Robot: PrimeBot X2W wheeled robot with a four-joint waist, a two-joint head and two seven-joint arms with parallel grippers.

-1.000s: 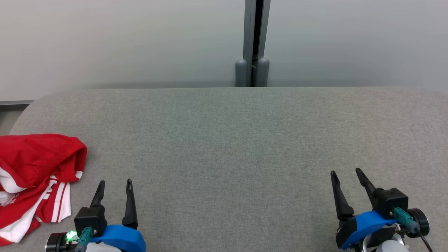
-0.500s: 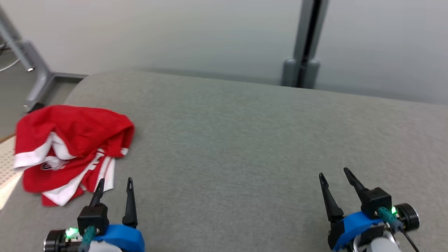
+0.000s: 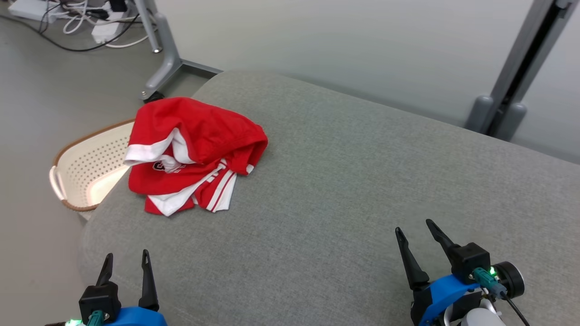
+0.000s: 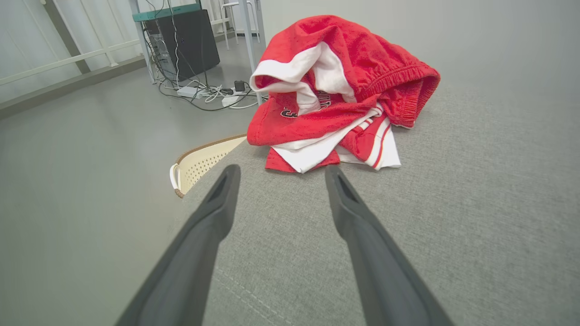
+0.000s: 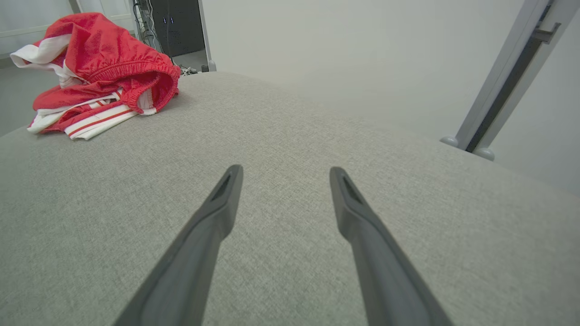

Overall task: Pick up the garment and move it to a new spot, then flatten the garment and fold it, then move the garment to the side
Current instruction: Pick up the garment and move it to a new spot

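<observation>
The garment (image 3: pixel 195 154), red w/ white trim and stripes, was seen crumpled in a heap on the grey padded surface (image 3: pixel 353 181). It lay ahead of the L gripper (image 3: pixel 127 254), slightly to its right and well apart from the fingertips. Its left part appeared to overhang the surface's edge, above a pale perforated basket (image 3: pixel 77 167) set on the floor. The heap was prob. dropped there, hence the bunched layers and the out-turned waistband.

The L gripper was held low over the near corner, jaws spread wide w/ nothing btw them. It was pointed roughly at the heap, so the approach for the pick-up was judged the step in hand. The R gripper (image 3: pixel 413 226) was likewise wide open and empty, w/ the garment far to its front-left across bare fabric. It was judged parked until flattening.

Beyond the heap from the L gripper, a metal frame leg (image 3: pixel 163 68) and tangled cables (image 3: pixel 90 22) were noted on the floor. A grey upright post (image 3: pixel 521 68) was seen front-right of the R gripper. Nothing was found btw the L gripper and the garment. One risk was judged: the overhanging part could be pushed into the basket if nudged rather than pinched.
</observation>
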